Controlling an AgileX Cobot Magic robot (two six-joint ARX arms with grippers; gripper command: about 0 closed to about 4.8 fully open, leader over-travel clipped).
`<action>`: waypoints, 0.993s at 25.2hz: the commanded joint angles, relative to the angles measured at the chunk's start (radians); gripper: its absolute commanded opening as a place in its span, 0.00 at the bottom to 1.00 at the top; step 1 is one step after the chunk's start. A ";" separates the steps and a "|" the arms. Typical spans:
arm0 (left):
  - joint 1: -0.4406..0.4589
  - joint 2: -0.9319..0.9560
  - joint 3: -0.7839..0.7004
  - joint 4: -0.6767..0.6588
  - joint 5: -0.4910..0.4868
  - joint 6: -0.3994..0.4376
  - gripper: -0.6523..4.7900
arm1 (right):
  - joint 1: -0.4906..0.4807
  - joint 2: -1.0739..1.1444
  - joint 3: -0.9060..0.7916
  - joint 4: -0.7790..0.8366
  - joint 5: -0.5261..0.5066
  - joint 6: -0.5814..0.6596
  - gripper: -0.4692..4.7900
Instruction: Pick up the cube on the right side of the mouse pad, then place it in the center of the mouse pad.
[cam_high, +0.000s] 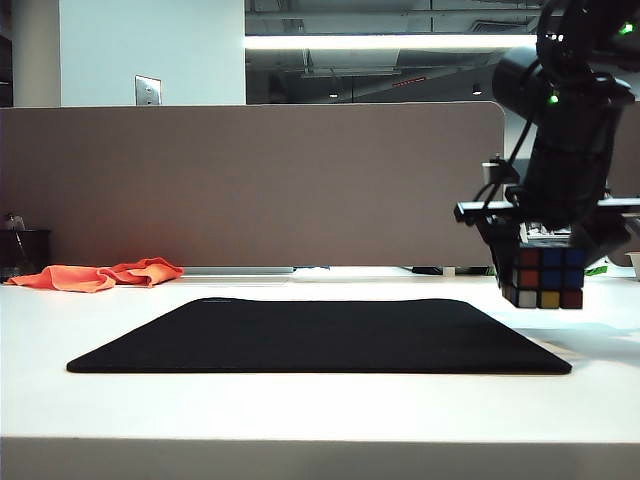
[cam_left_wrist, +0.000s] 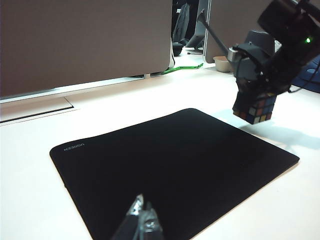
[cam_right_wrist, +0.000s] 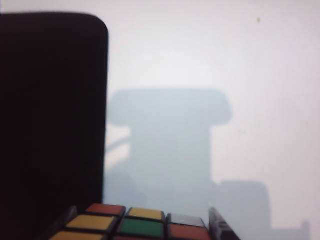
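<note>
"UGREEN" on mouse pad (cam_left_wrist: 170, 165), legible only from left wrist; left gripper (cam_left_wrist: 141, 220) closed, near side; right gripper (cam_high: 543, 275) clamps cube (cam_high: 545, 278) aloft, right of pad.

Cube (cam_high: 545, 277): black-framed puzzle cube, red, blue, white and yellow stickers showing; hanging clear of the table, beyond the pad's right edge. Pad (cam_high: 320, 335): black rectangular mat, rounded corners, lying flat, bare.

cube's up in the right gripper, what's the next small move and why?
Probably carry it sideways toward the pad's middle. The right gripper holds the cube clear of the table, beyond the right edge of the mouse pad, whose centre is bare. The left gripper hangs back.
</note>
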 joint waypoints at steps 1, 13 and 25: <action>0.001 0.000 0.003 0.009 -0.005 0.000 0.11 | 0.004 -0.006 0.050 -0.014 -0.088 0.002 0.64; 0.001 0.000 0.003 0.009 -0.005 0.000 0.11 | 0.152 -0.005 0.092 0.070 -0.130 0.021 0.64; 0.000 0.000 0.003 0.010 -0.005 0.000 0.11 | 0.321 0.009 0.096 0.169 -0.037 0.116 0.64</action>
